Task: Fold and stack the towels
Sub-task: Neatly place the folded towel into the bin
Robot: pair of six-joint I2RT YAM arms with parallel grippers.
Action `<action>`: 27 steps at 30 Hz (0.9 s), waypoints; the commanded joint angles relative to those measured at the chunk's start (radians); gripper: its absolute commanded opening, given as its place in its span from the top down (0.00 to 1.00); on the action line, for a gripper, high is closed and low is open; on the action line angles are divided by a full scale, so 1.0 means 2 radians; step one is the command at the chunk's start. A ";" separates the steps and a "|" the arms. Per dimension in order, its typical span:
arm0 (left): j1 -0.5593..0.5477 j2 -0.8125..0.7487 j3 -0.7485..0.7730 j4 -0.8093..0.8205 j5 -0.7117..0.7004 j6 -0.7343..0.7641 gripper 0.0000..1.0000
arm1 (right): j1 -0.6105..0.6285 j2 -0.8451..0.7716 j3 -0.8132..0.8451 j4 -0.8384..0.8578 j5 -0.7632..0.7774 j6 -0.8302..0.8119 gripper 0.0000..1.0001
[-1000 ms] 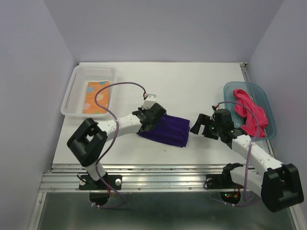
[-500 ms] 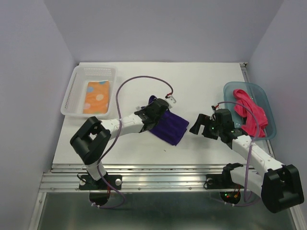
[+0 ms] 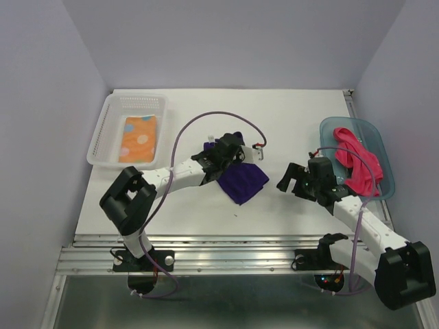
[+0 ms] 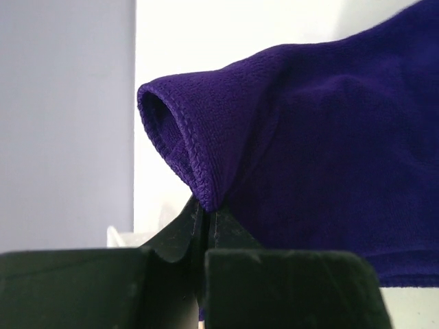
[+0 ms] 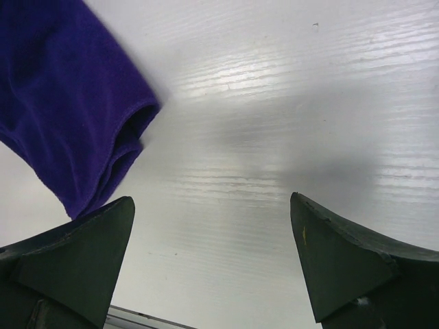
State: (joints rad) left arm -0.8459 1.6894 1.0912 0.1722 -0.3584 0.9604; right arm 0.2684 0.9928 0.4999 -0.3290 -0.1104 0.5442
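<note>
My left gripper [image 3: 232, 148] is shut on an edge of the dark purple towel [image 3: 244, 181], lifting the folded cloth by that edge. In the left wrist view a hemmed fold of the purple towel [image 4: 206, 164] sticks out from the closed jaws. My right gripper [image 3: 287, 179] stands open just right of the towel, with bare table between its fingers. The towel's corner [image 5: 75, 130] shows at the left of the right wrist view. The orange towel with pale dots [image 3: 138, 138] lies in the clear basket [image 3: 103, 133]. The pink-red towel [image 3: 357, 163] lies bunched in the teal tub [image 3: 381, 147].
The basket stands at the back left of the white table [image 3: 274, 116], the tub at the right edge. A purple cable [image 3: 199, 123] loops above the left arm. A metal rail [image 3: 226, 250] runs along the near edge.
The left gripper has carried the purple towel's left edge up and to the right, so the folded cloth has gone from lying flat to partly lifted and turned. The right gripper has shifted slightly.
</note>
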 commanded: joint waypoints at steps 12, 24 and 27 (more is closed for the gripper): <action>0.088 -0.135 0.013 -0.256 0.258 0.102 1.00 | -0.001 -0.023 0.030 -0.056 0.092 0.022 0.00; 0.193 -0.197 -0.033 -0.220 0.200 0.137 1.00 | -0.001 -0.033 0.040 -0.070 0.094 0.023 0.00; 0.217 -0.213 -0.030 -0.242 0.221 0.151 1.00 | -0.001 -0.026 0.046 -0.076 0.102 0.021 0.00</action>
State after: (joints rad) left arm -0.4561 1.3243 1.0355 -0.2672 0.0711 1.2034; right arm 0.2684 0.9417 0.5175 -0.4675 0.0551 0.5808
